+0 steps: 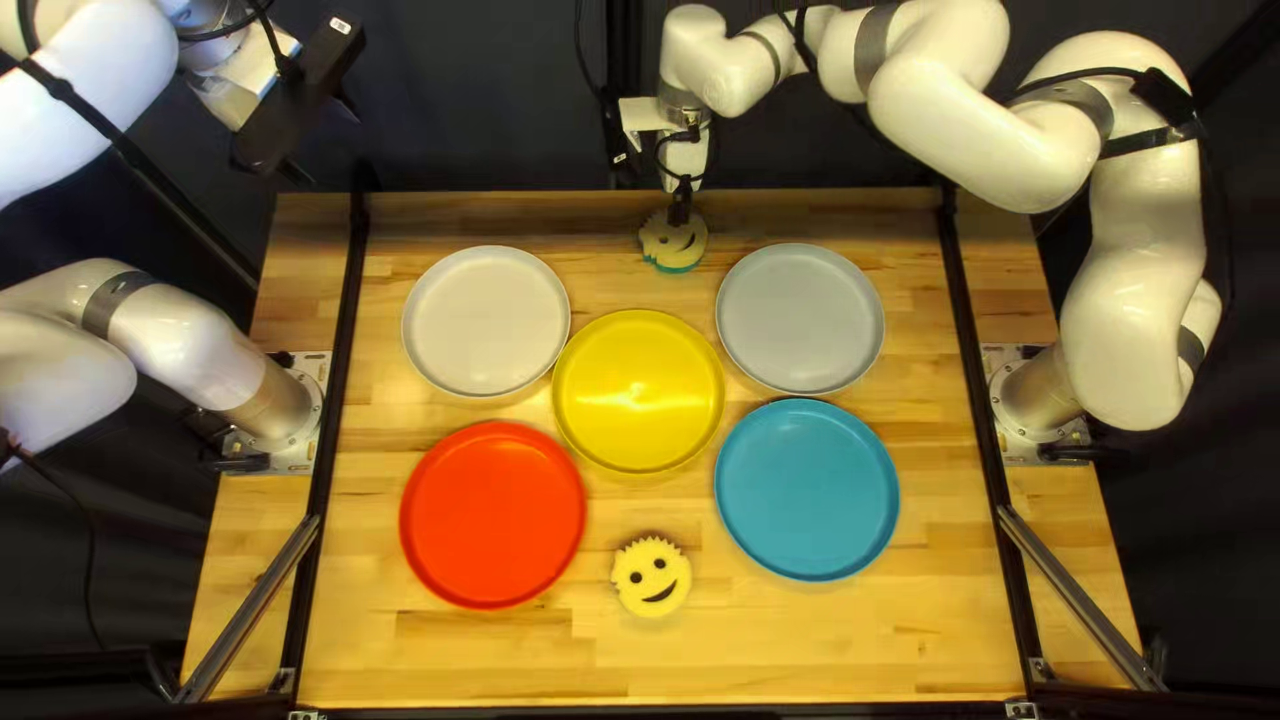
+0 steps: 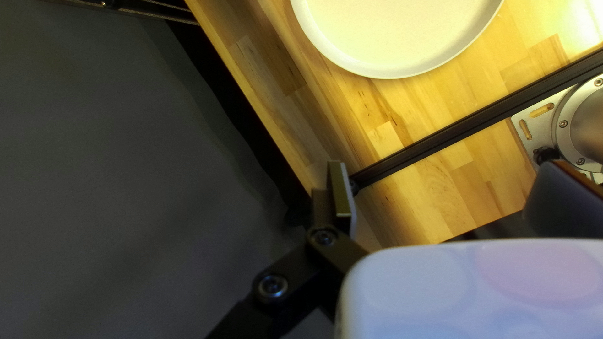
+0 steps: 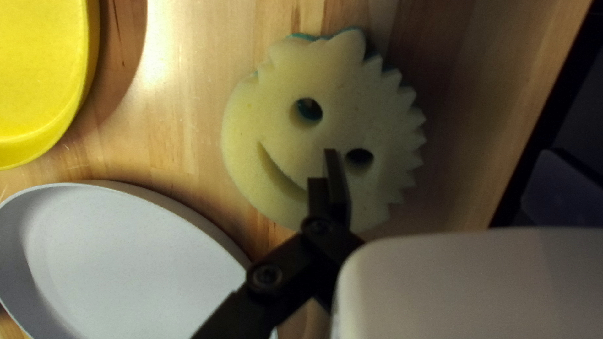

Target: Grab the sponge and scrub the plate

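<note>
Evidently, the worktop (image 1: 800,654) is arranged around the yellow plate (image 1: 639,391), which I take as landmark. In the top left view, the red plate (image 1: 492,515) lies near its lower left, the blue plate (image 1: 807,490) at its lower right, the white plate (image 1: 487,322) at its upper left and the grey plate (image 1: 800,319) at its upper right; probably they are spread so for both arms to reach. Which one must be scrubbed, I cannot tell.

My left gripper (image 1: 323,143) hangs raised beyond the yellow plate, to the upper left, its fingers wide apart with nothing between, perhaps kept away to leave free space. My right gripper (image 1: 682,211) points down at the far sponge (image 1: 674,240), beyond the yellow plate; its fingers appear well apart, not closed on it, as one reaches over the sponge face. Probably it must be centred before closing. The near sponge (image 1: 652,576) lies on the yellow plate's near side, untouched.

Of writing, only a small white label (image 1: 340,26) shows on each gripper, too small to read.
</note>
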Tool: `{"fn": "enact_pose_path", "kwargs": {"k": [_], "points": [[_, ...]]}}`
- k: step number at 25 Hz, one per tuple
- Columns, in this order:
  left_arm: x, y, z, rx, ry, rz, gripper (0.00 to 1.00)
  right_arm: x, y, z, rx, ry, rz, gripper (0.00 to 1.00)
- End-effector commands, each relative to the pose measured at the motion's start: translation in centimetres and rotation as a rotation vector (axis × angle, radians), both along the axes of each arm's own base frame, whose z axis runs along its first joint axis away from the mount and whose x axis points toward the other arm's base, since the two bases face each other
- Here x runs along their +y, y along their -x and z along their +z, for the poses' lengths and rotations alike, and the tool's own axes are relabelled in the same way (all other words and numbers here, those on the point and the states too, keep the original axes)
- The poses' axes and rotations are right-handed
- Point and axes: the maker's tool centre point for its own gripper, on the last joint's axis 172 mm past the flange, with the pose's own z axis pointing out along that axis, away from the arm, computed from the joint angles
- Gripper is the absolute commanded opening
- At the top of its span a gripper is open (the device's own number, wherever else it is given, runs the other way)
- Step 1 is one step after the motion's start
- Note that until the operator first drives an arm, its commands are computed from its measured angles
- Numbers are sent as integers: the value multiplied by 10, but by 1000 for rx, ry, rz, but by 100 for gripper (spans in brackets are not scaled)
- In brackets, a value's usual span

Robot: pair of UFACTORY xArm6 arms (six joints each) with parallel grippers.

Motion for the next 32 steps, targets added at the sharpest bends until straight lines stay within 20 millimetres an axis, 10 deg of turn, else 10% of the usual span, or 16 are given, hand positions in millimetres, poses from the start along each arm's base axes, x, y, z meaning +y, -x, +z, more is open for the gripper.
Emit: {"fn": "enact_pose_path", "kwargs": {"k": [1, 4, 5, 6, 14, 32], "points": [[0, 0, 0, 0, 0, 0, 100, 2, -1, -1, 2, -5, -2, 92], [0, 0, 0, 0, 0, 0, 100, 2, -1, -3, 3, -9, -3, 60], [0, 0, 0, 0, 0, 0, 100, 2, -1, -4, 3, -10, -3, 11], [0, 0, 0, 0, 0, 0, 100, 3, -1, -5, 4, -12, -3, 1], [0, 0, 0, 0, 0, 0, 100, 7, -1, -13, 14, -15, 11, 0], [0, 0, 0, 0, 0, 0, 100, 32, 32, 43, 27, 93, 24, 0]]}}
